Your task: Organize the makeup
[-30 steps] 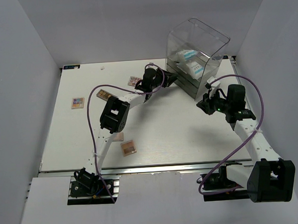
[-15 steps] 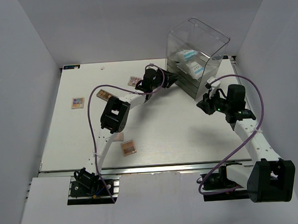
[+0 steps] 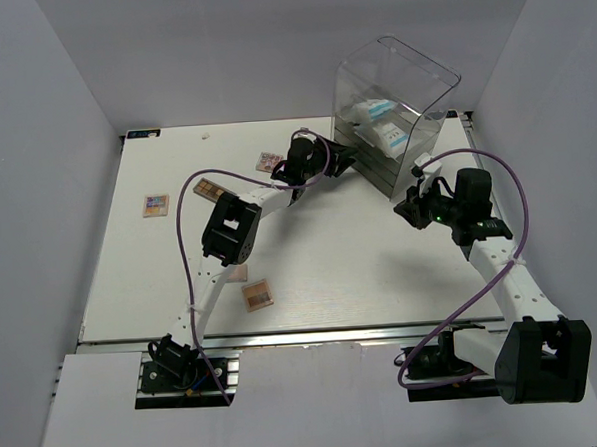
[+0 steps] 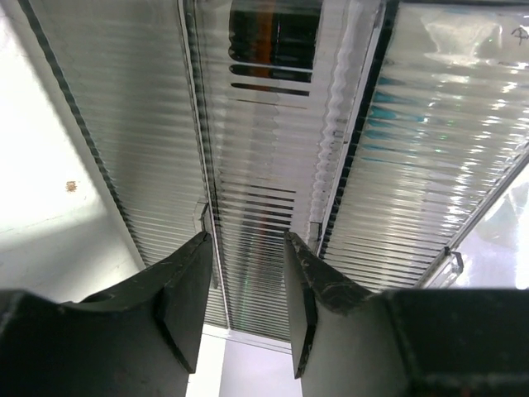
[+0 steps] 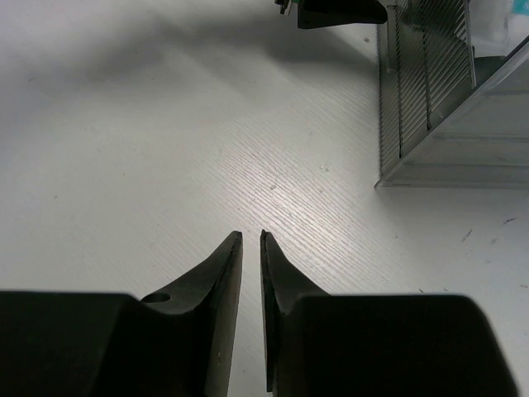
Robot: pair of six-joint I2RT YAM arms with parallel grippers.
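Two white blue-printed pouches (image 3: 378, 110) (image 3: 393, 134) lie inside the clear acrylic drawer box (image 3: 427, 92) at the back right. Flat pink/brown palettes lie on the table: one at the far left (image 3: 156, 205), one (image 3: 211, 189) and another (image 3: 269, 162) near the left arm, one near the front (image 3: 257, 295). My left gripper (image 3: 345, 157) (image 4: 246, 244) is open and empty, its fingertips right at the box's ribbed drawer fronts (image 4: 264, 207). My right gripper (image 3: 410, 210) (image 5: 250, 237) is shut on nothing, well above bare table in front of the box. No round black jar shows clearly.
The drawer box corner (image 5: 430, 124) stands just ahead of the right gripper. A further small palette (image 3: 237, 273) peeks from under the left arm's lower link. White walls enclose the table on three sides.
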